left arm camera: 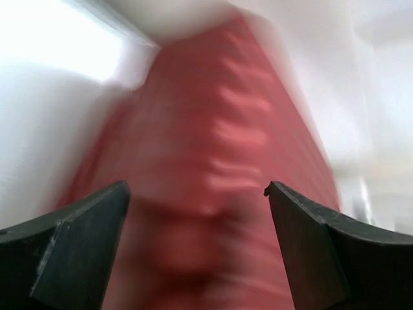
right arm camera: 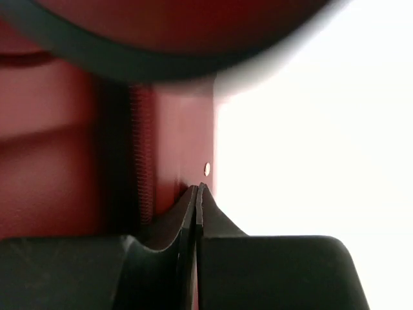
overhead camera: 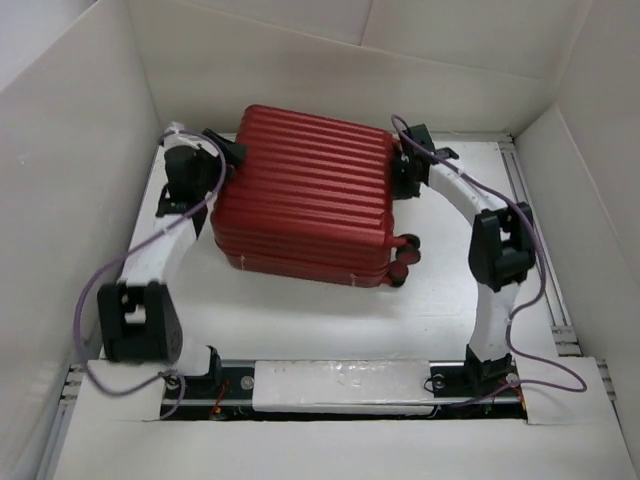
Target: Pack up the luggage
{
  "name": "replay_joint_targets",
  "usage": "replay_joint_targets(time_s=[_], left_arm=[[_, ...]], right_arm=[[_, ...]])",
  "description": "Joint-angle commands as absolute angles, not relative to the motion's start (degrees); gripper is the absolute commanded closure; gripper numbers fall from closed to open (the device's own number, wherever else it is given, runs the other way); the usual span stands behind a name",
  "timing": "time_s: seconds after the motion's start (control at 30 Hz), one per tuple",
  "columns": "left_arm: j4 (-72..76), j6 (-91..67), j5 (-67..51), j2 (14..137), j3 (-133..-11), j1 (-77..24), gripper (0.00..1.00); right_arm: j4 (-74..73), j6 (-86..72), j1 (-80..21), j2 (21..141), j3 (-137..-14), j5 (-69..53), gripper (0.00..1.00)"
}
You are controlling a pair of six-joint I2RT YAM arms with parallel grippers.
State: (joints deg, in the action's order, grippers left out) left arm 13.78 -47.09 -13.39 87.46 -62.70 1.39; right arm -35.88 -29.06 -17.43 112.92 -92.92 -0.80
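Observation:
The luggage (overhead camera: 305, 195), a dark-red ribbed hard-shell suitcase, lies closed and flat on the white table, its small dark wheels (overhead camera: 405, 262) at the near right corner. My left gripper (overhead camera: 232, 152) is at its far left corner, open; in the left wrist view (left arm camera: 197, 194) the blurred red shell (left arm camera: 213, 161) fills the gap between the spread fingers. My right gripper (overhead camera: 402, 165) is at the suitcase's far right side, shut with nothing between the fingers; in the right wrist view (right arm camera: 199, 188) its tips touch the red shell (right arm camera: 181, 129) beside the zipper. The lining is hidden.
White cardboard walls (overhead camera: 60, 150) enclose the table on the left, back and right. A metal rail (overhead camera: 340, 385) with the arm bases runs along the near edge. Purple cables (overhead camera: 540, 340) loop off both arms.

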Motion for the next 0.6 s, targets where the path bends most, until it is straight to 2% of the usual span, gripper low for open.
replay_joint_targets(time_s=[0.0,0.1,0.2,0.23,0.33,0.37,0.5,0.53,0.57], left_arm=[[-0.88,-40.41,-28.22,75.65,-48.11,-19.23,0.15],[-3.50,-45.87,-23.75,62.47,-39.30,-21.26,0.15],[-13.04,-46.58,-16.63,53.20,-37.88,-21.27,0.15],[-15.18,-46.06,-15.39,48.30,-38.58,-21.27,0.15],[-22.66,-44.83,-10.03,43.35,-45.33,-21.27,0.15],[-23.89,-44.82,-9.32,43.33,-47.27,-21.27,0.14],[-30.66,-42.28,-2.57,42.80,-57.01,-21.27,0.12],[-33.46,-42.28,3.63,43.50,-58.00,-21.27,0.11],[-34.53,-42.28,6.74,43.51,-58.53,-20.75,0.09]], right_arm=[[-26.31,-28.21,-25.22,120.57,-112.46,-21.88,0.96],[-31.10,-28.64,-25.22,126.73,-125.19,-26.25,0.91],[-29.81,-34.00,-24.00,128.23,-131.12,-33.28,0.79],[-26.84,-35.58,-23.04,128.23,-133.31,-34.96,0.69],[-22.86,-40.60,-20.05,125.96,-136.48,-39.71,0.54],[-22.24,-41.13,-19.08,124.12,-137.19,-40.51,0.46],[-22.93,-37.21,-14.34,114.20,-132.39,-43.24,0.32],[-22.94,-35.26,-13.63,110.95,-129.06,-43.24,0.31],[-22.94,-33.07,-13.01,107.44,-120.76,-42.46,0.30]])
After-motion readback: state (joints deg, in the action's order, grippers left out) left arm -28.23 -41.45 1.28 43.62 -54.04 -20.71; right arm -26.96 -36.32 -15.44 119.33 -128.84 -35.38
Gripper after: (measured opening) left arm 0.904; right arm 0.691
